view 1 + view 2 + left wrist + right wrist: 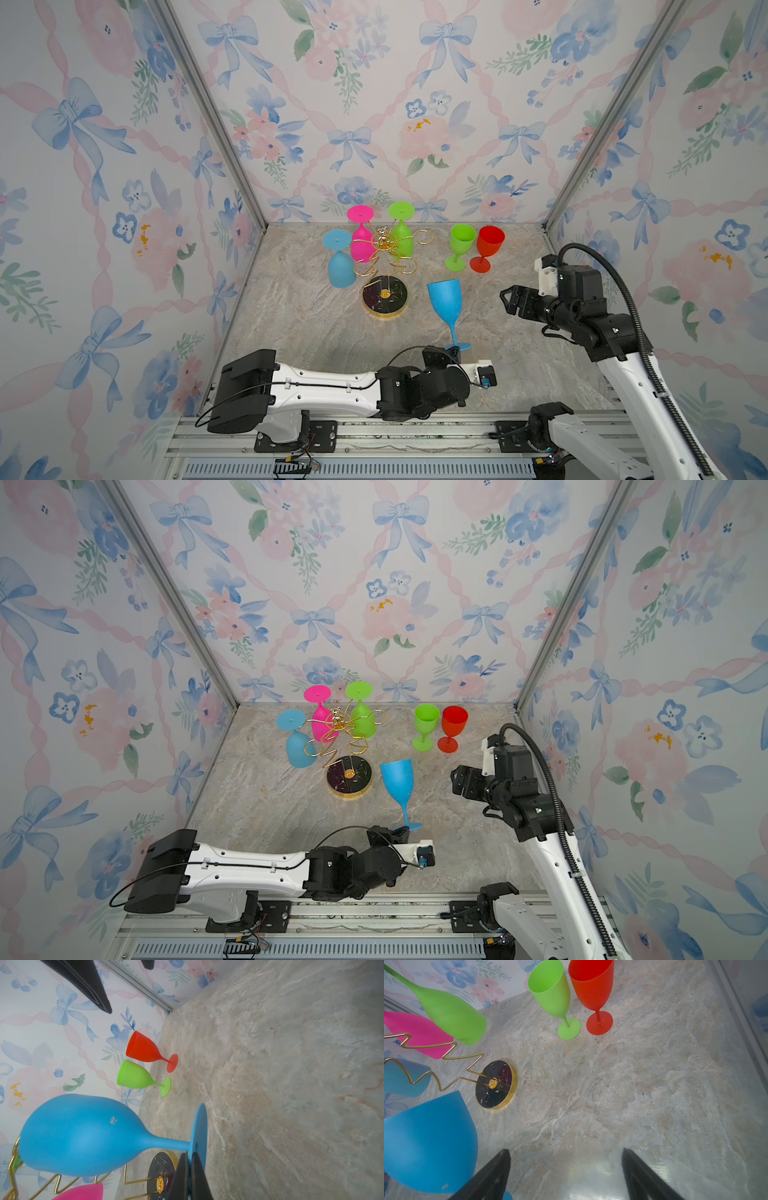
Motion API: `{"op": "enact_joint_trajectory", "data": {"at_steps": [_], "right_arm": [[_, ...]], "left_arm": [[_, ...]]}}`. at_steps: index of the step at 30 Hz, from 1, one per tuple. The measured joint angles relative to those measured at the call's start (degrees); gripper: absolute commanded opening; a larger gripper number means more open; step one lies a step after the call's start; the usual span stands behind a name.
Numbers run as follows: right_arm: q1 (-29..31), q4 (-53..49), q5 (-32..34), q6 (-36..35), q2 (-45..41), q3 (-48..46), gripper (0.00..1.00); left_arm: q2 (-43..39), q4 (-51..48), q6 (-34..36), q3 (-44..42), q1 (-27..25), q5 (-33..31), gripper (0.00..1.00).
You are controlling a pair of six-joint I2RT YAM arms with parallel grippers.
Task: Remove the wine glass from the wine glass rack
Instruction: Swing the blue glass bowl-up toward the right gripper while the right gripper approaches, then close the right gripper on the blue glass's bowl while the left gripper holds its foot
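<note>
- The blue wine glass is clear of the wine glass rack, with its bowl uppermost. It is at about 4 o'clock from the rack's base and just beside it in both top views.
- Long axis: the stem runs from the foot at 5 o'clock up to the rim at 11 o'clock, leaning slightly.
- My left gripper pinches the edge of the foot, fingers pressed flat on the disc. The bowl lies at 12 o'clock from these fingers.
- The foot is clear of the table.
- My right gripper is spread wide and empty at 3 o'clock from the bowl, near but apart. My left gripper is the nearer hand to the bowl.
- Judgement: the next move turns on keeping this axis upright, as the grip sits far below the bowl.
</note>
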Motion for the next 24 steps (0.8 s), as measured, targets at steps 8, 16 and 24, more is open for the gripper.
{"op": "enact_joint_trajectory", "data": {"at_steps": [8,16,24], "right_arm": [[1.62,-1.11,-4.11,1.07,3.50,3.87,0.84],[6.75,-2.25,-5.55,4.13,5.99,10.21,0.80],[9.22,-6.58,-10.60,8.31,9.29,13.64,0.76]], "left_arm": [[0.57,15.76,16.00,-9.25,-0.39,-5.73,0.00],[5.27,25.46,26.82,-11.56,-0.39,-9.57,0.00],[12.13,37.35,37.35,-14.45,-0.39,-15.15,0.00]]}}
